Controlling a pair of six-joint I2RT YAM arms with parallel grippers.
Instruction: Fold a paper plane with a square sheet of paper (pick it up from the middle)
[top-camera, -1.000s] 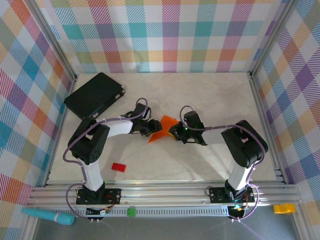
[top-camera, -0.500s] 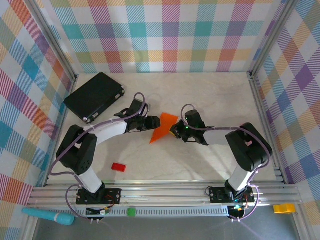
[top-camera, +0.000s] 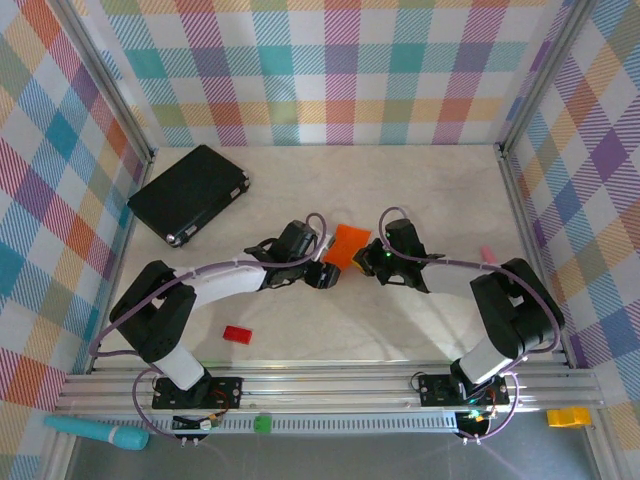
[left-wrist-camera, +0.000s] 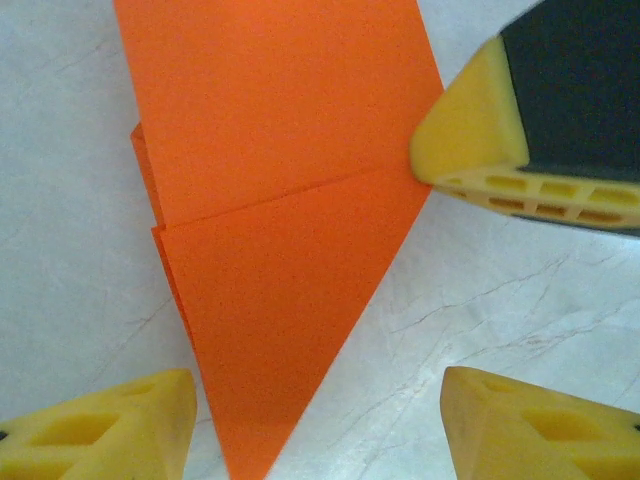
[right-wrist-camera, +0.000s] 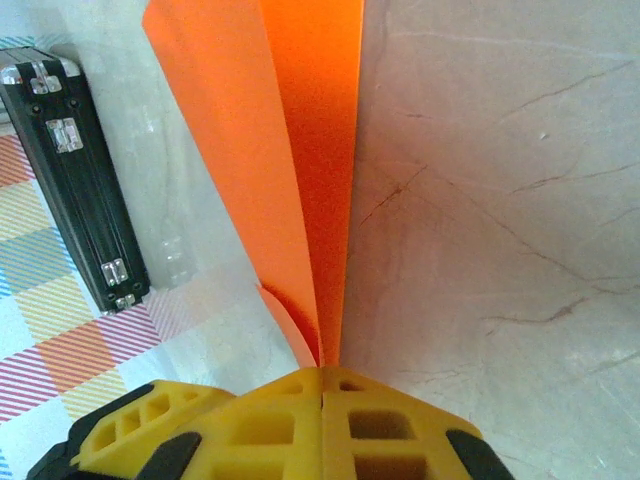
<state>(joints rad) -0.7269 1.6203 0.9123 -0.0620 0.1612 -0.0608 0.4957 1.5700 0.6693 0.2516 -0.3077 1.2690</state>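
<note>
Centre tabletop (top-camera: 430, 190): your right pincer (right-wrist-camera: 322, 375) clamps the part-folded orange sheet (top-camera: 347, 243) by 1 edge; your left pincer (left-wrist-camera: 320, 405) stands wide astride its point. Close low along the crease, pressing flat.

The folded orange sheet of paper (left-wrist-camera: 280, 200) shows against the pale, veined desk (left-wrist-camera: 520, 310). A fold line crosses it, and stacked layers show along its left edge. It narrows to a point between the left gripper's (left-wrist-camera: 320, 430) yellow fingertips. Their jaws stand wide apart, and the paper passes just beside the left-hand one. The right gripper's (left-wrist-camera: 470, 130) yellow tip touches the paper's right edge.
</note>
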